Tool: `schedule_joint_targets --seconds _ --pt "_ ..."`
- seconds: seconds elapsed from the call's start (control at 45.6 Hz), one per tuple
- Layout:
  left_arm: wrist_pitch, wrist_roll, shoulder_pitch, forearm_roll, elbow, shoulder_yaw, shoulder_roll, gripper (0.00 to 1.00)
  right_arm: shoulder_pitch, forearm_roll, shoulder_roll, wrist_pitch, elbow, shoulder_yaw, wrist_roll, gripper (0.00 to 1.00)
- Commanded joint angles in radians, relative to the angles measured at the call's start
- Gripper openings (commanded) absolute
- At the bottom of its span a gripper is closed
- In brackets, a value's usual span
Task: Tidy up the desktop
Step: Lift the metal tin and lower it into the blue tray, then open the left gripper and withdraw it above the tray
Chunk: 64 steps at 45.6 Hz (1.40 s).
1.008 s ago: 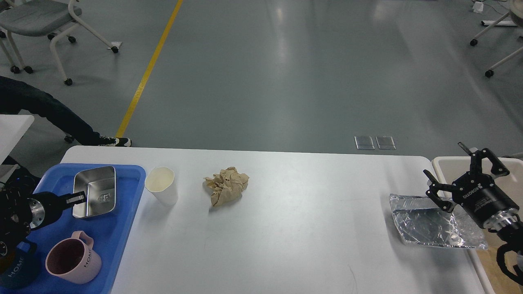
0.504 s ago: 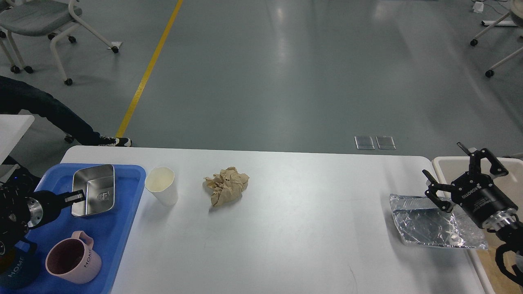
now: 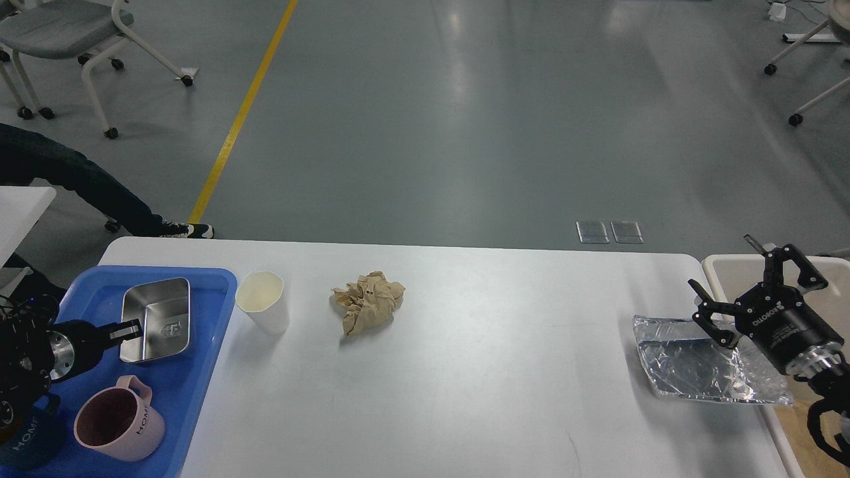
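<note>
Desk (image 3: 478, 372): white, round-cornered, filling the lower half of the frame from left of centre to the right edge.

Blue tray (image 3: 199, 378): lower left, lying on the left end of the desk. It holds a rectangular steel dish (image 3: 156, 319) at its upper part, a pink mug (image 3: 119, 427) below that, and a dark blue mug (image 3: 30, 446) at the far lower-left edge, partly cut off by the frame and the arm.

Left end effector (image 3: 131, 330): enters from the left edge, its fingers closed on the lower-left rim of the steel dish, which sits tilted in the tray.

White paper cup (image 3: 263, 302): upright on the desk, just beside the tray's upper right corner, apart from it.

Crumpled brown paper (image 3: 367, 301): on the desk, to the right of the cup, left of centre frame, clear of all other items.

Foil tray (image 3: 707, 362): flat on the desk at right, its right end reaching over the desk edge toward the beige bin (image 3: 720, 272), which stands against the desk's right side.

Right end effector (image 3: 757, 282): right edge of frame, fingers spread apart and empty, held over the boundary of foil tray and bin. Whether the lower finger touches the foil cannot be determined.

Beyond the desk: grey floor with a yellow line (image 3: 242, 109) at upper left.
</note>
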Motion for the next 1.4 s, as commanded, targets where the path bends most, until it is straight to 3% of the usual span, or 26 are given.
schedule_joint_targets --seconds 0.0,0.416,0.635,0.811,1.008,1.161,1.271,1.38 --pt "-0.004 -0.002 0.001 0.000 -0.001 0.002 0.002 0.96 0.005 0.000 -0.001 -0.002 0.000 0.001 0.000 1.00" --pt "-0.013 -0.005 -0.032 -0.007 -0.004 0.048 0.022 0.96 0.000 0.000 -0.005 -0.002 0.000 0.003 0.000 1.00" --pt "-0.148 -0.026 -0.137 -0.204 -0.005 0.046 0.126 0.96 0.009 0.000 -0.004 -0.003 0.000 0.001 0.000 1.00" --pt "-0.334 -0.025 -0.246 -0.535 -0.005 -0.024 0.205 0.96 0.012 0.000 -0.007 -0.005 0.000 0.001 0.000 1.00" --pt "-0.362 -0.025 -0.243 -0.742 -0.014 -0.109 0.214 0.96 0.016 0.000 -0.016 -0.005 0.011 0.001 -0.003 1.00" --pt "-0.357 -0.025 -0.199 -0.817 -0.105 -0.210 0.212 0.96 0.016 0.000 -0.017 -0.006 0.011 -0.001 -0.003 1.00" --pt "-0.346 -0.014 -0.159 -0.866 -0.244 -0.304 0.212 0.96 0.016 0.000 -0.017 -0.006 0.011 -0.001 -0.003 1.00" --pt "-0.255 -0.014 -0.138 -0.868 -0.411 -0.342 0.217 0.96 0.016 0.000 -0.019 -0.006 0.011 -0.001 -0.003 1.00"
